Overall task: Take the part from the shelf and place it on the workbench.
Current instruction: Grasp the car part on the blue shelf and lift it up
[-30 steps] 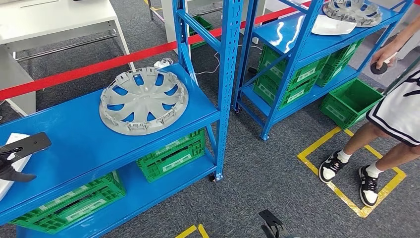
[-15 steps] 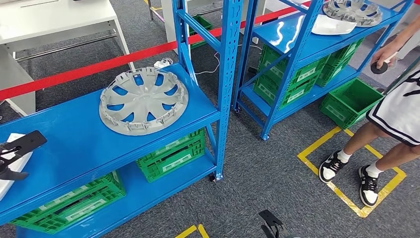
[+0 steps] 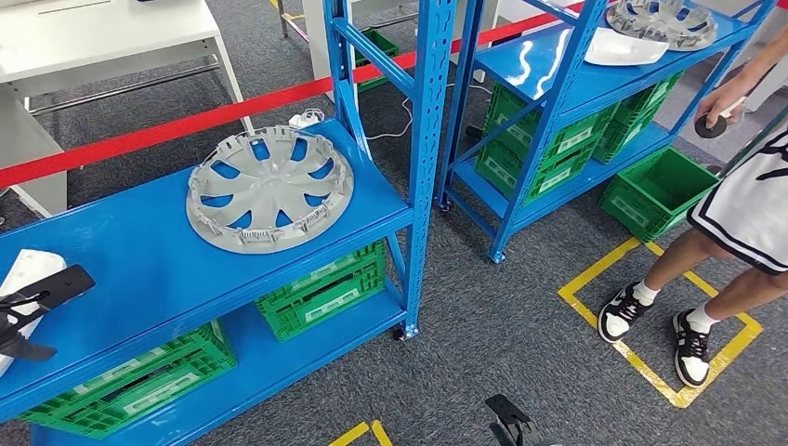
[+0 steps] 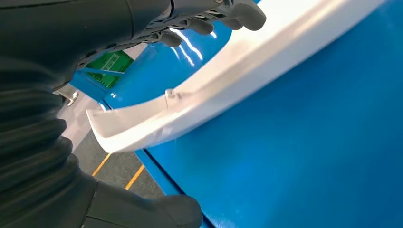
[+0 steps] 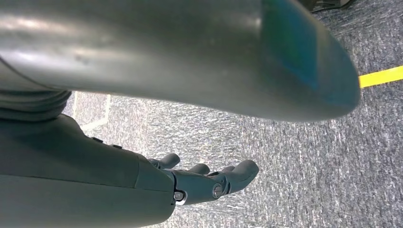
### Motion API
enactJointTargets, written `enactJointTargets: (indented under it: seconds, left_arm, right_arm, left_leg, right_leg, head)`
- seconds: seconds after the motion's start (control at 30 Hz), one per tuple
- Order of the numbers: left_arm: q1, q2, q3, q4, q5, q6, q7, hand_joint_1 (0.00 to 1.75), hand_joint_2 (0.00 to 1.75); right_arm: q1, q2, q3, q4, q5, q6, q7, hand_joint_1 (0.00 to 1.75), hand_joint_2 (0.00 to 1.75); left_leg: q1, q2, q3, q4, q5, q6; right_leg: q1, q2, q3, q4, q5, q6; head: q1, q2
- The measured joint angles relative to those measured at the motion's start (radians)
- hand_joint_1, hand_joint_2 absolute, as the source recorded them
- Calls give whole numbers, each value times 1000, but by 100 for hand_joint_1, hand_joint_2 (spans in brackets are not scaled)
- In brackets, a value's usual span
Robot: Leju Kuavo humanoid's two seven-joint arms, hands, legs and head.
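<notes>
Here the left hand (image 3: 23,311) is open around the white part (image 3: 26,279) at the shelf's (image 3: 139,269) near left; the right hand (image 5: 209,183) hangs empty, fingers apart.

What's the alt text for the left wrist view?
The robot's left hand is open around a curved white plastic part lying on the glossy blue shelf, dark fingers over its far edge and the thick thumb on the near side. Past the shelf edge are grey floor, yellow tape and a green crate.
</notes>
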Motion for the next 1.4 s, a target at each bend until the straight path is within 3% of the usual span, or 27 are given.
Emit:
enactJointTargets:
  seconds: [0.2,0.33,0.37,0.8,1.4]
  left_arm:
    - [18,0,0,1,-8,4,10,3,175]
    - [25,-1,0,1,-17,33,16,169,175]
    - [30,-1,0,0,-22,50,17,175,175]
    - [72,-7,0,-3,-30,190,-16,175,175]
    - [72,-2,1,-8,-29,219,-43,175,175]
  right_arm:
    - [0,0,0,0,0,0,-1,0,0]
    - [0,0,0,0,1,0,-2,0,0]
    - [0,0,0,0,1,0,-2,0,0]
    - [0,0,0,0,10,0,-5,0,0]
    - [-1,0,0,0,13,0,-16,0,0]
  left_leg:
    - [0,0,0,0,0,0]
    - [0,0,0,0,0,0]
    - [0,0,0,0,0,0]
    - [0,0,1,0,0,0]
    - [0,-1,4,0,-1,0]
  right_leg:
    - [0,0,0,0,0,0]
    - [0,0,0,0,0,0]
    - [0,0,0,0,0,0]
    - [0,0,1,0,-1,1]
    - [0,-1,4,0,-2,2]
  head:
    - [0,0]
    - [0,0]
    - [0,0]
    - [0,0]
    - [0,0]
